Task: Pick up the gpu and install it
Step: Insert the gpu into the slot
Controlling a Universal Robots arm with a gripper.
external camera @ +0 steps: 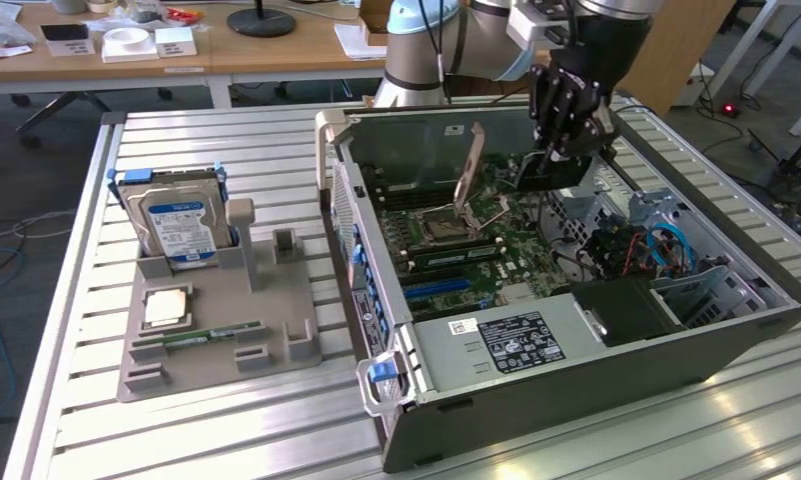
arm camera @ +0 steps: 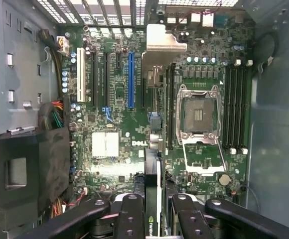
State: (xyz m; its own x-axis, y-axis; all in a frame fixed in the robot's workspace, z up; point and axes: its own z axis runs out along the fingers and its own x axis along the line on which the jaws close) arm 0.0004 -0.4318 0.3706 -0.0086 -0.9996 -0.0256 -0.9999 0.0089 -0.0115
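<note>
My gripper [external camera: 560, 150] hangs over the open computer case [external camera: 373, 330], shut on the gpu [external camera: 551, 175], a dark flat card held on edge above the motherboard [external camera: 487, 250]. In the wrist view the gpu [arm camera: 152, 199] appears edge-on, clamped between the two black fingers [arm camera: 129, 211], with the gripper [arm camera: 153, 206] looking straight down onto the board. The blue expansion slot [arm camera: 130, 79] and the black slots beside it lie farther along the board, apart from the card. The card is clear of the board and touches no slot.
A grey holder [external camera: 213, 360] on the exterior view's left carries a hard drive [external camera: 180, 225], a processor [external camera: 164, 307] and a green memory stick [external camera: 200, 335]. Inside the case are the open processor socket [arm camera: 198, 117], raised latch plate [external camera: 474, 160], power supply [external camera: 507, 340] and cables [external camera: 660, 250].
</note>
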